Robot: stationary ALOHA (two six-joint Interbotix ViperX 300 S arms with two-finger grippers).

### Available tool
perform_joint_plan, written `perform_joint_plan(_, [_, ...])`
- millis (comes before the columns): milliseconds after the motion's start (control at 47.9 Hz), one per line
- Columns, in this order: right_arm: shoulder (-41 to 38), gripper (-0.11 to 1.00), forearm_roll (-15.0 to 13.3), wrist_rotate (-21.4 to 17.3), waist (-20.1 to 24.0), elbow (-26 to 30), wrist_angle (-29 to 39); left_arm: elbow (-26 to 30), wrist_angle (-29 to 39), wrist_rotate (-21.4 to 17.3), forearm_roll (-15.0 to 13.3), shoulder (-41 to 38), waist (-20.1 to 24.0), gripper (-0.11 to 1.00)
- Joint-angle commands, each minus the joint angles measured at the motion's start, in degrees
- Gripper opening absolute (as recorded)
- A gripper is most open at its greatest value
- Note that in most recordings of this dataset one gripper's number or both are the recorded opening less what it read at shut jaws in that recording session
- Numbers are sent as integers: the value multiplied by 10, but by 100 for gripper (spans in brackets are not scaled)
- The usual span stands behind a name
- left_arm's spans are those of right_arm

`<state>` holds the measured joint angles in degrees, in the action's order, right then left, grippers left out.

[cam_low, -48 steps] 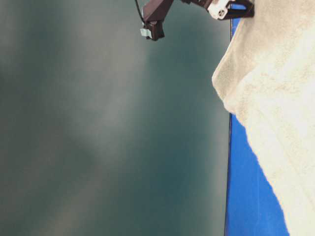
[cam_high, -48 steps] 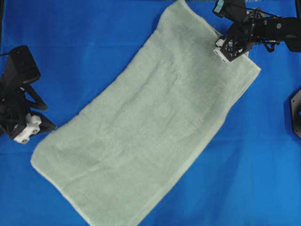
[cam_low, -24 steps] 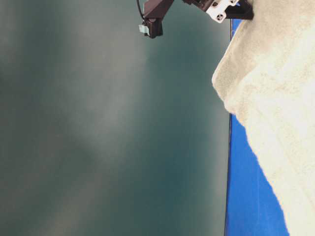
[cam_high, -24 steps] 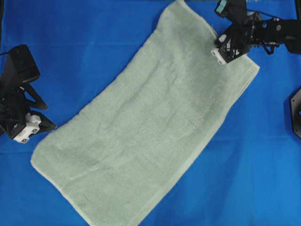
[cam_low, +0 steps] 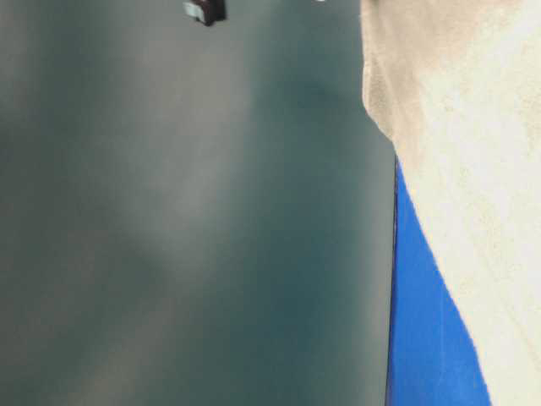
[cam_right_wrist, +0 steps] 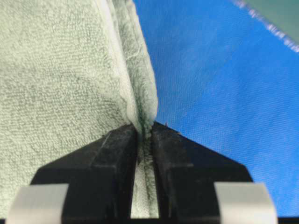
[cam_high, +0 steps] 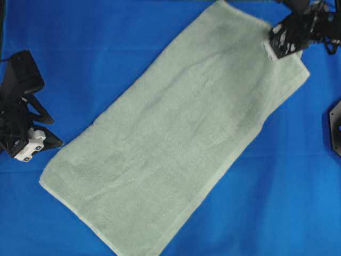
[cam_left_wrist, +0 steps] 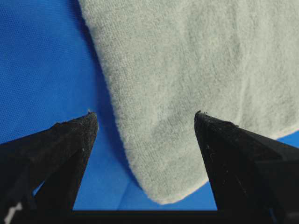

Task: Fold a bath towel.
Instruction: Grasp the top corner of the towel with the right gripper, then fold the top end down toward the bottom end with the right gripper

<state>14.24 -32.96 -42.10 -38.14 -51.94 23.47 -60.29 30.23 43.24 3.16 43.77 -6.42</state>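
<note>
The pale sage-green bath towel (cam_high: 176, 133) lies spread flat and diagonal on the blue cover, from lower left to upper right. My right gripper (cam_high: 281, 47) is at the towel's far right short edge and is shut on its hemmed edge; the right wrist view shows the towel (cam_right_wrist: 56, 84) pinched in a ridge between the fingers (cam_right_wrist: 112, 158). My left gripper (cam_high: 33, 145) hovers open above the blue cover just left of the towel's near left corner. The left wrist view shows that rounded corner (cam_left_wrist: 187, 93) between the spread fingers (cam_left_wrist: 60, 149), untouched. The towel (cam_low: 473, 169) fills the right side of the table-level view.
The bright blue table cover (cam_high: 106, 42) surrounds the towel on all sides. A dark fixture (cam_high: 335, 128) sits at the right edge of the overhead view. The table edge (cam_low: 395, 296) runs vertically in the table-level view, with a dark teal background to its left.
My right gripper has pulled the towel's far edge up and to the right; the whole towel has slid and stretched that way. The left arm has not moved.
</note>
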Motion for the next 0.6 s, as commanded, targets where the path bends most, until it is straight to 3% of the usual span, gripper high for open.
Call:
perform_joint_plan(0, [18, 14, 6, -1, -4, 4, -2, 9, -4, -2, 3, 0, 1, 80])
perform_joint_plan(188, [18, 14, 57, -1, 67, 9, -40, 9, -4, -1, 3, 0, 1, 80])
perform_joint_plan(396, [2, 14, 127, -8, 257, 49, -77, 9, -5, -1, 3, -2, 1, 80])
perform_joint_plan(584, [-83, 14, 131, -40, 395, 132, -105, 9, -11, -3, 4, -9, 1, 80])
